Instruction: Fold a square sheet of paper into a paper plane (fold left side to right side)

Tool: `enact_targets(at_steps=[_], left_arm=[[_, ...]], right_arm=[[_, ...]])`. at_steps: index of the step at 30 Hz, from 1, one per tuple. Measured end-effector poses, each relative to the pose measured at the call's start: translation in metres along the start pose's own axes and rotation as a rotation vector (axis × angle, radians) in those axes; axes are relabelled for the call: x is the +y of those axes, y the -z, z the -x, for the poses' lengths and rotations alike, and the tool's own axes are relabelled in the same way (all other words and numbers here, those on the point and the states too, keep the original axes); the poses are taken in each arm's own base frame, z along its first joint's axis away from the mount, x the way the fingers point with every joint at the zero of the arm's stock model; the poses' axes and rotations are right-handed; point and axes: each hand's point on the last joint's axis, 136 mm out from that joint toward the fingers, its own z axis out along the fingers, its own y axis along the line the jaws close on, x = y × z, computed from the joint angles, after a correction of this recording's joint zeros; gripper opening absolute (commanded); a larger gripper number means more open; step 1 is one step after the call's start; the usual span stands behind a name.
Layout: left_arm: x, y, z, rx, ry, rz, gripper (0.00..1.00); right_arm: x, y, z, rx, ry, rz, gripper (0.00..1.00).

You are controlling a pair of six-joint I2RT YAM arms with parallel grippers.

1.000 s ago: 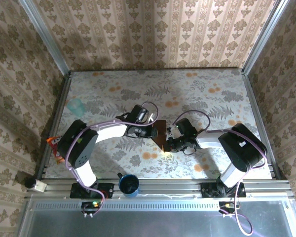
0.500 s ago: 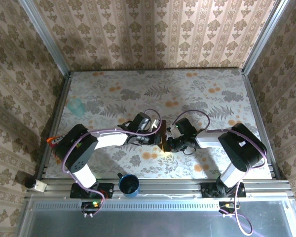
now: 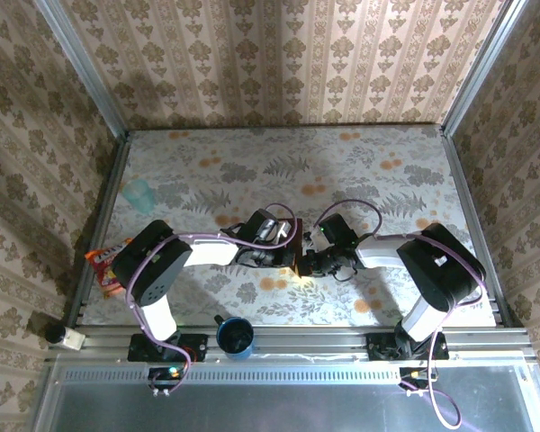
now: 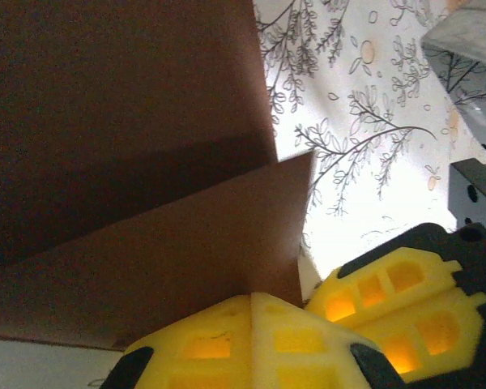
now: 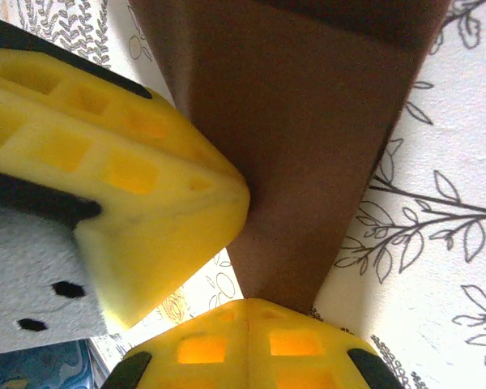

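At the left rim of the table lies an orange snack packet, with a pale green cup further back and a blue cup at the near edge. Near the middle, the left tool is fully closed, its yellow tips resting against the square sheet of paper. I cannot tell if a layer is caught between the tips. The sheet is dark reddish-brown and partly folded: the left wrist view shows one layer lying over another, with edges that do not meet exactly. Just to the right, the right tool is closed too, and its tips touch the narrow end of the sheet. The two tools are almost touching each other.

I think the risk is a crooked crease. If one tool pushes sideways, the thin sheet can slide on the table or buckle between them, and the upper layer may spring open. The tools could also bump together.
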Motion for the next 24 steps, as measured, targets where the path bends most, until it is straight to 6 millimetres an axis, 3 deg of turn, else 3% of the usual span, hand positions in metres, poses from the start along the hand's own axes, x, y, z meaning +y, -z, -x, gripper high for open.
enact_targets(at_steps=[12, 24], left_arm=[[0.007, 0.001, 0.006, -0.015, 0.017, 0.009, 0.00], [0.046, 0.023, 0.040, -0.094, 0.074, 0.023, 0.00]], right_arm=[[0.001, -0.001, -0.001, 0.016, -0.005, -0.004, 0.00], [0.001, -0.002, 0.000, 0.019, -0.004, -0.003, 0.00]])
